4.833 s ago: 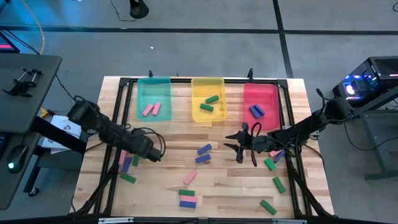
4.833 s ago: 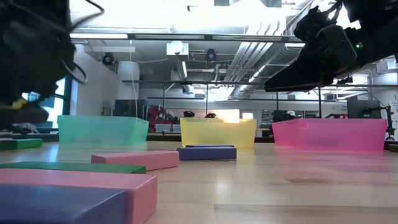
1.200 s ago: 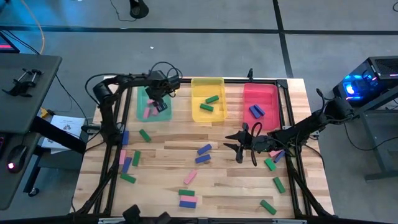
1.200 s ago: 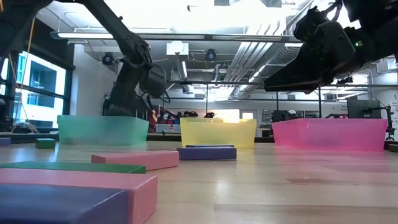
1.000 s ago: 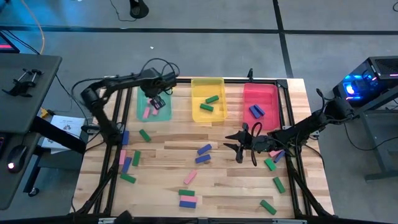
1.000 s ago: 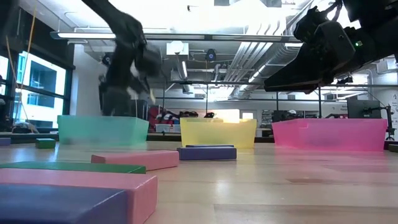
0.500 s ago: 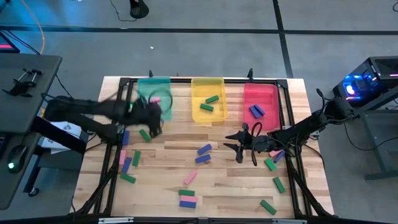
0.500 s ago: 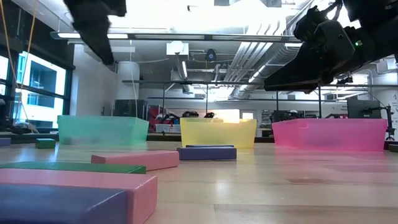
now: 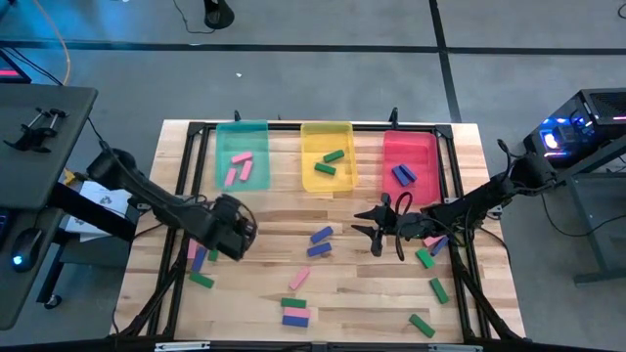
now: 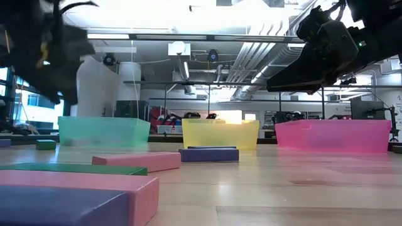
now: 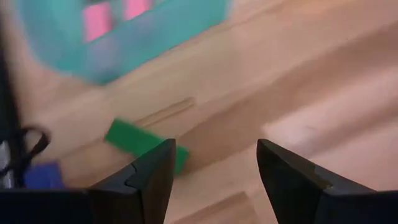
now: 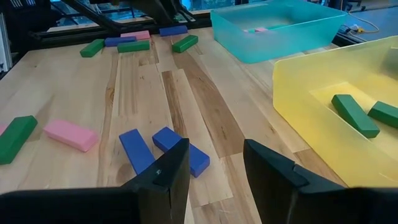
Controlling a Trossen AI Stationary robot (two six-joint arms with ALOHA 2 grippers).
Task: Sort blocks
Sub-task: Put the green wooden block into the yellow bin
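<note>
Pink, green and blue blocks lie scattered on the wooden table [image 9: 274,220]. My left gripper [image 9: 236,223] hovers open over the table's left part, near of the teal tray [image 9: 242,156]; nothing is between its fingers. A green block [image 11: 140,142] lies flat just ahead of it. My right gripper [image 9: 376,235] waits open at the centre right, above the table, facing two blue blocks [image 12: 163,148] that lie flat side by side. Pink blocks [image 9: 238,167] lie in the teal tray, green ones [image 9: 330,162] in the yellow tray [image 9: 327,156], blue ones [image 9: 403,174] in the red tray [image 9: 409,161].
The three trays stand in a row along the far edge. More blocks lie at the left edge [image 9: 197,256], near the front [image 9: 295,311] and at the right [image 9: 431,284]. A black frame [image 9: 460,196] rims the table. In the low view, pink and blue blocks [image 10: 75,194] fill the foreground.
My left gripper has swung from above the teal tray toward the table's near edge, fast enough to blur, and now hangs over the left part of the table. My right arm has kept still.
</note>
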